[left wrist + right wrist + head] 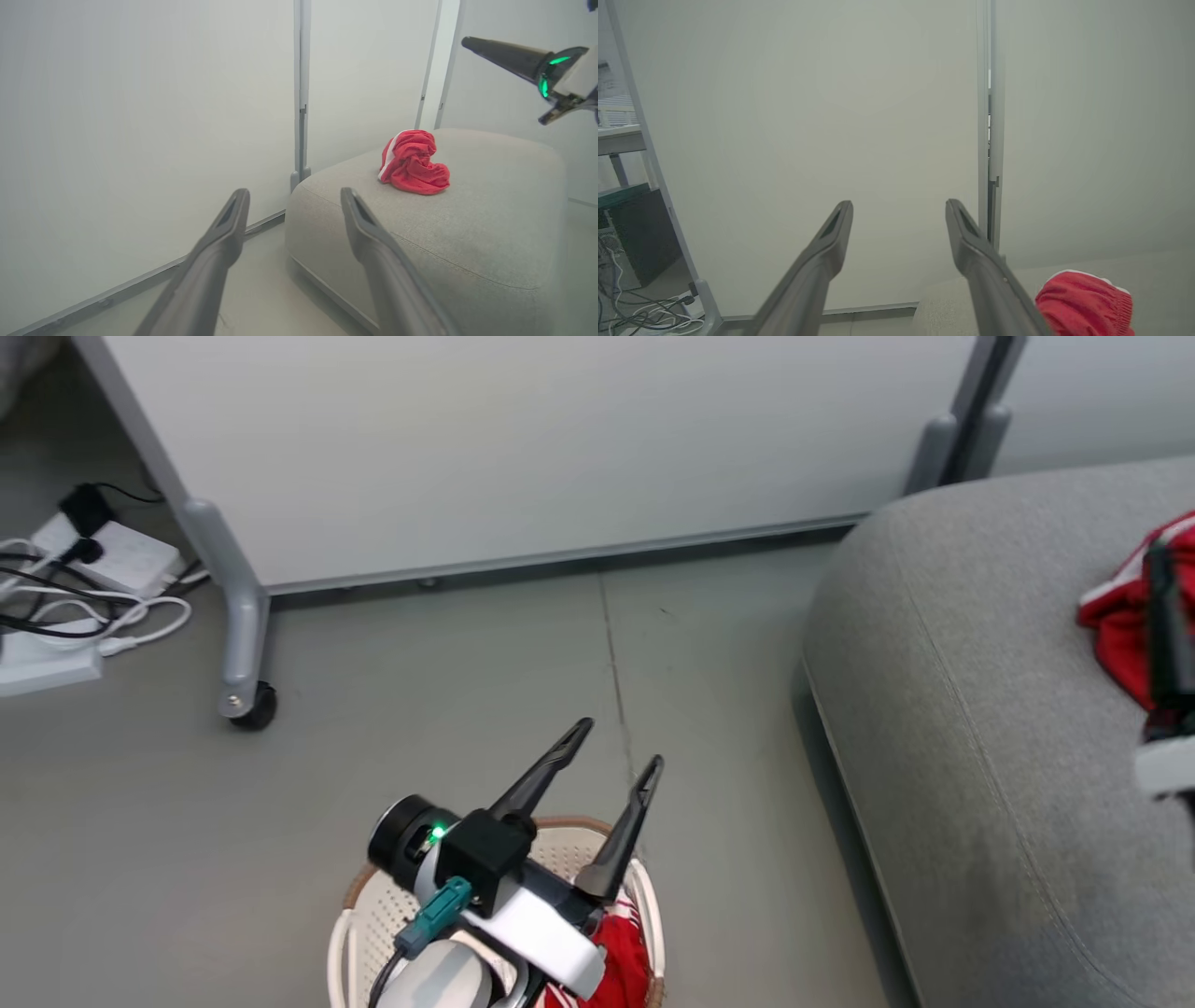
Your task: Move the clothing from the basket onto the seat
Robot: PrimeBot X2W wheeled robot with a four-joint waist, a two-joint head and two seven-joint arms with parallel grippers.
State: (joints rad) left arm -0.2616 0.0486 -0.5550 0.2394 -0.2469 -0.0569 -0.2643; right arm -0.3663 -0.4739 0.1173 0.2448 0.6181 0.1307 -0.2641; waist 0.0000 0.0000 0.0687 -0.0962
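Observation:
The basket stands on the floor at the bottom of the head view, with red clothing in it. My left gripper hovers above the basket, open and empty, its fingers pointing at the floor beyond; its own view shows it open too. Another red garment lies crumpled on the grey seat to the right. My right gripper is open and empty, raised over the seat just beside that garment.
A pale grey partition panel on a wheeled leg runs behind the floor area. Power strips and tangled cables lie at the far left. Bare grey floor separates basket, panel and seat.

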